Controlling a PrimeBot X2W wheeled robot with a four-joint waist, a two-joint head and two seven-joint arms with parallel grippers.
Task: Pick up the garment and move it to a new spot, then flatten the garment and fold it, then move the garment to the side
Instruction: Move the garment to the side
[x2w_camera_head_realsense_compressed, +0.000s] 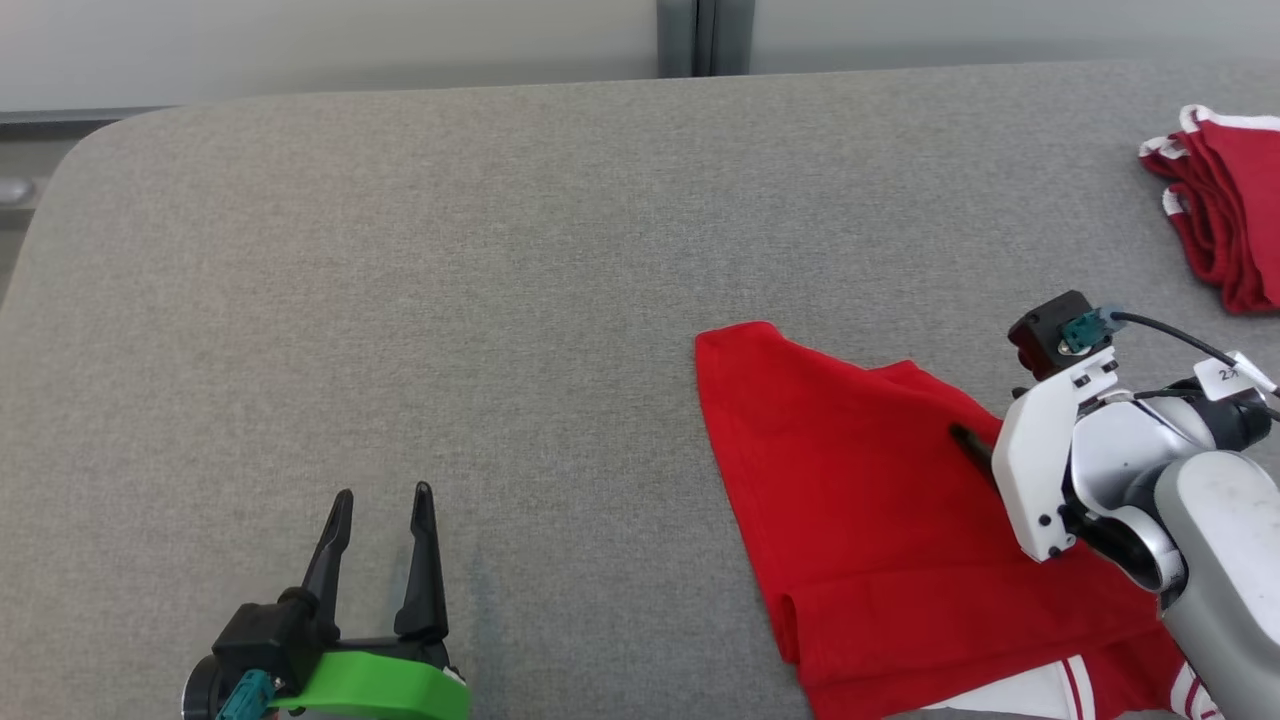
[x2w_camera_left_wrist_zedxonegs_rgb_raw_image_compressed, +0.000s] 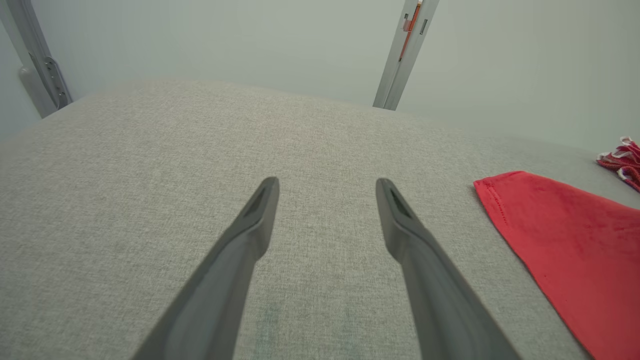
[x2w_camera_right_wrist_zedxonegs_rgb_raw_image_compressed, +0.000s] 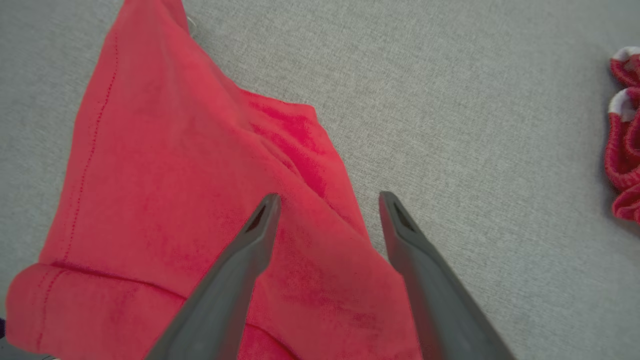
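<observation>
As left hand (x2w_camera_head_realsense_compressed: 384, 491), right hand (x2w_camera_right_wrist_zedxonegs_rgb_raw_image_compressed: 328, 196) gape, one garment (x2w_camera_head_realsense_compressed: 860, 500), one stack (x2w_camera_head_realsense_compressed: 1235, 220).

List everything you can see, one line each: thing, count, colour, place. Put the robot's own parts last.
garment: 1, red with white trim, spread on the table at the near right
pile of clothes: 1, red with white edges, at the table's far right edge
table: 1, grey fabric top, across the whole scene
wall: 1, pale, behind the table
post: 1, grey metal, against the wall at the middle
left jaws: 1 pair, dark fingers on a green mount, near left, open over bare table
right jaws: 1 pair, dark fingers on a white wrist, open over the garment's edge, holding nothing
</observation>
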